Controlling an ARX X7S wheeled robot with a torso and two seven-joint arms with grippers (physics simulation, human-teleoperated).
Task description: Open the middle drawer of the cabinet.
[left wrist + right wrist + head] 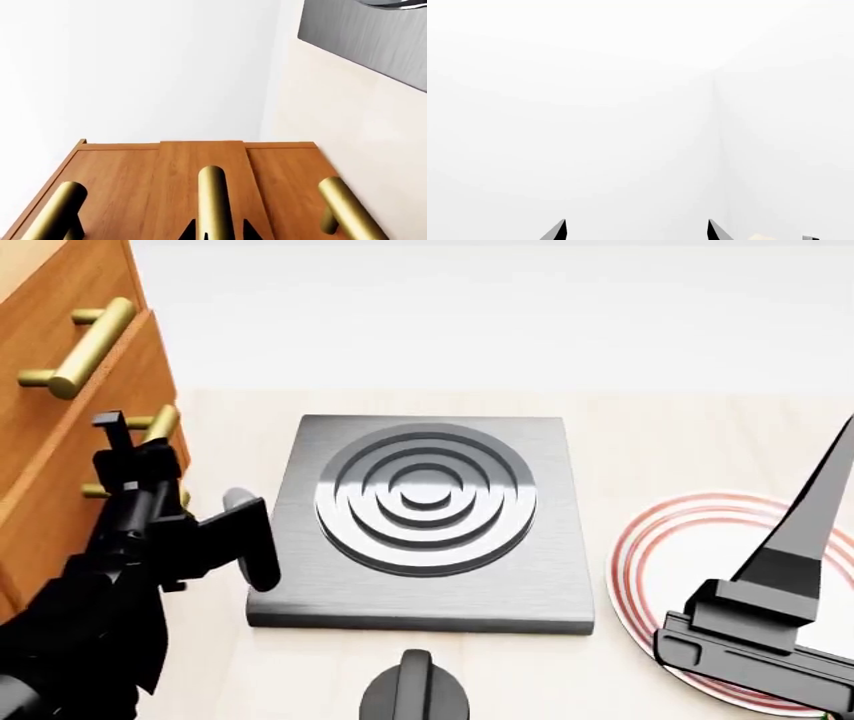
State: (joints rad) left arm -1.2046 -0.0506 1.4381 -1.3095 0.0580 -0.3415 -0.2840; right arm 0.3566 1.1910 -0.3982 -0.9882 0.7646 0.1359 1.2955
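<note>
The reddish-brown cabinet (54, 300) stands at the left edge of the head view with three brass bar handles. In the left wrist view the middle drawer (200, 160) shows as a central strip standing slightly proud of the cabinet's neighbouring fronts (113, 170). Its brass handle (213, 195) runs between my left gripper's two black fingertips. My left gripper (219, 229) is closed round that handle. It also shows in the head view (134, 435), against the cabinet front. My right gripper (636, 229) is open and empty, facing a white wall. In the head view only its arm shows at the right (754, 640).
A grey square stove plate (427, 520) with concentric rings lies on the pale counter beside the cabinet. A black knob (414, 690) sits at its near edge. A white plate with red rings (667, 540) lies under my right arm.
</note>
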